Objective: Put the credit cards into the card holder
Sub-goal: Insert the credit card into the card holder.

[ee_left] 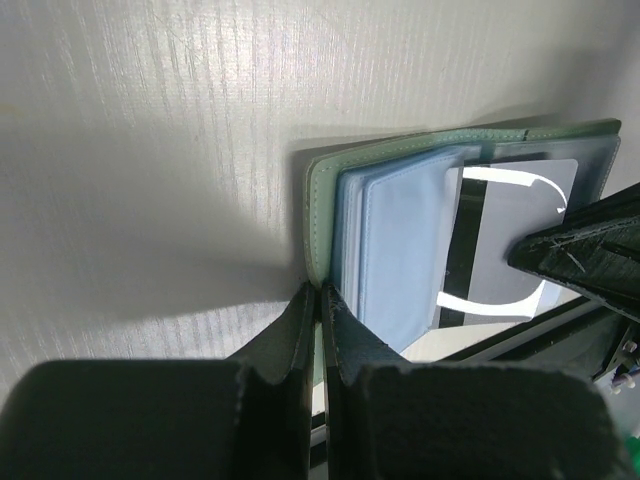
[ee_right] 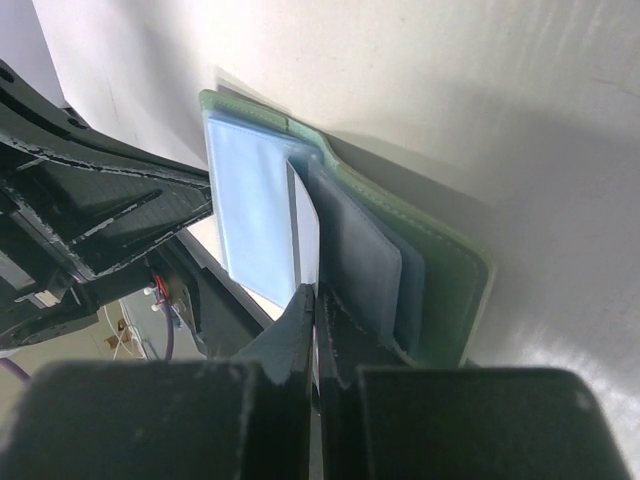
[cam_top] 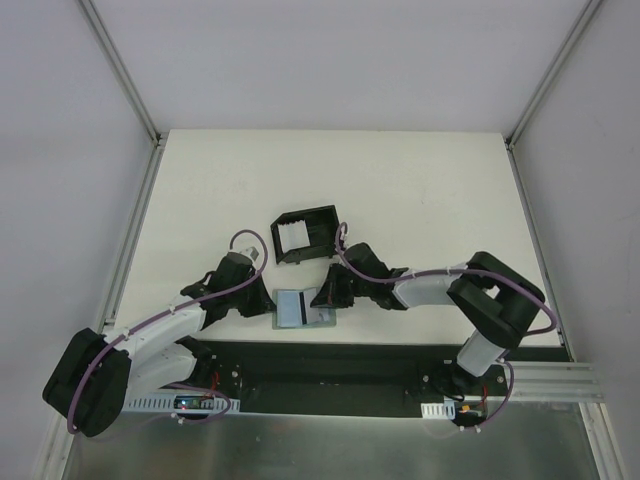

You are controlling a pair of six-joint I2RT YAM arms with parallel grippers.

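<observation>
Credit card [ee_left: 395, 250], thin smooth rectangle in soft grey-green case [ee_left: 318, 215]

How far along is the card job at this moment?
Done: one grey card; it lies in the open grey-green case. In hand: left tool pinches the case's edge, right tool is shut on a pale leaf inside. Left: moving the other cards into the grey-green card holder.

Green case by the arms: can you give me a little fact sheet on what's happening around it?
case: open, flat on table
blue leaves: part of case
grey card: in case, dark stripe
left gripper: shut, tips at case's edge
right gripper: shut, tips at its other side
black box: beyond case, apart from it
</observation>
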